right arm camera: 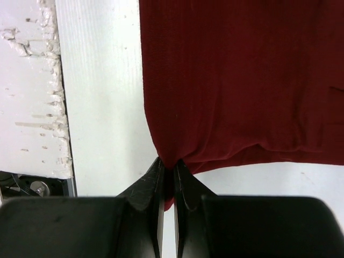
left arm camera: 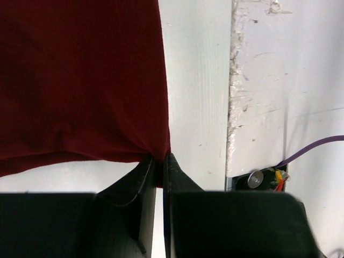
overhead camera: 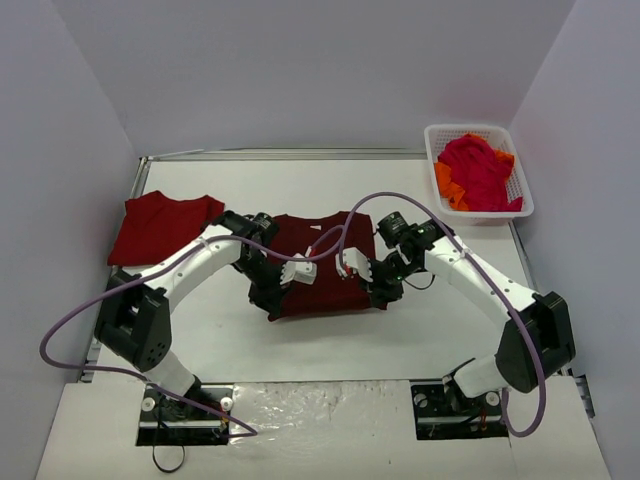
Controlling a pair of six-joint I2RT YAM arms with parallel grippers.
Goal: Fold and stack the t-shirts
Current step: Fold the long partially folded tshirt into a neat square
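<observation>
A dark maroon t-shirt (overhead camera: 322, 292) lies spread on the white table (overhead camera: 330, 345) between my two arms. My left gripper (overhead camera: 270, 303) is shut on its near left corner. In the left wrist view the cloth (left arm camera: 80, 80) bunches into the tips of that gripper (left arm camera: 160, 160). My right gripper (overhead camera: 381, 297) is shut on the near right corner. The right wrist view shows the cloth (right arm camera: 242, 75) pinched in that gripper (right arm camera: 173, 164). A brighter red t-shirt (overhead camera: 160, 226) lies folded flat at the far left. Crimson and orange t-shirts (overhead camera: 476, 172) are heaped in the basket.
A white lattice basket (overhead camera: 523, 196) stands at the back right corner. Purple cables (overhead camera: 60, 335) loop from both arms. Grey walls close in the table on three sides. A chipped white board (overhead camera: 330, 430) edges the near side by the arm bases.
</observation>
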